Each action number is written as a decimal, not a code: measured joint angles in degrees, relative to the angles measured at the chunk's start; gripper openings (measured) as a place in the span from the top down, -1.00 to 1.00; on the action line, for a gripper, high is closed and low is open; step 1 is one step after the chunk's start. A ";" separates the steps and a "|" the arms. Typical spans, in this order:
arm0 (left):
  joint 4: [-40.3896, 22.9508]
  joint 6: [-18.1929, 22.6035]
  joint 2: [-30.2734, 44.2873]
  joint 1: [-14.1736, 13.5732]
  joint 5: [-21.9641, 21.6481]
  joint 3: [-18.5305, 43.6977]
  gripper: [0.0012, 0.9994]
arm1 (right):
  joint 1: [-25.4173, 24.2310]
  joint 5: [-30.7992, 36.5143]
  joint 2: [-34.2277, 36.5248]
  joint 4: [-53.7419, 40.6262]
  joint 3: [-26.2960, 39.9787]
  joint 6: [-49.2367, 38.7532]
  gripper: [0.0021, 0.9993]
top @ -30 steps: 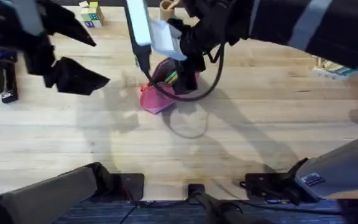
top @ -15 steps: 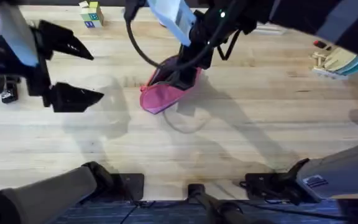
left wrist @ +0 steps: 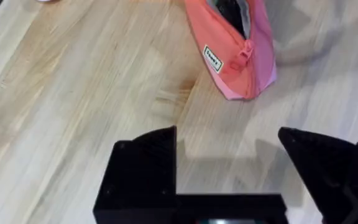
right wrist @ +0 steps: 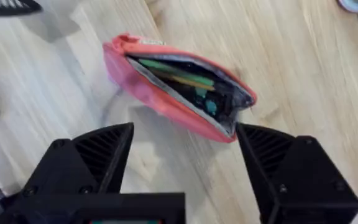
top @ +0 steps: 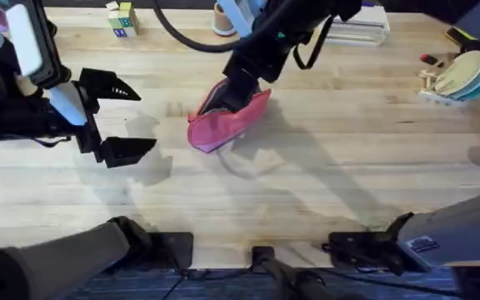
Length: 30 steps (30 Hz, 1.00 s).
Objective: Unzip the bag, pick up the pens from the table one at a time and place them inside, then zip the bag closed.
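Bag: laid unzipped on the table, pens seen inside.
Right gripper: held spread just above the bag.
Left gripper: held agape, left of the bag.

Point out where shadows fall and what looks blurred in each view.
Overhead: the right arm casts a soft grey shadow across the table beside the bag; the left gripper shadows the planks beneath it. Left wrist: near fingers soft-edged. Right wrist: bag sharp, shadow alongside it.

bag: pink-red, grey lining | pens: green, yellow | table: pale wood grain
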 joint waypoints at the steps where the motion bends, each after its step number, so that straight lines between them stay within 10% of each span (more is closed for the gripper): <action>1: 0.06 0.01 0.66 0.16 0.50 -0.12 -0.99 | 0.27 0.01 0.00 0.00 0.31 0.39 -0.99; 30: 0.39 0.10 14.24 0.58 5.43 -0.26 -0.99 | 7.49 -0.04 0.00 0.44 0.91 7.44 -0.99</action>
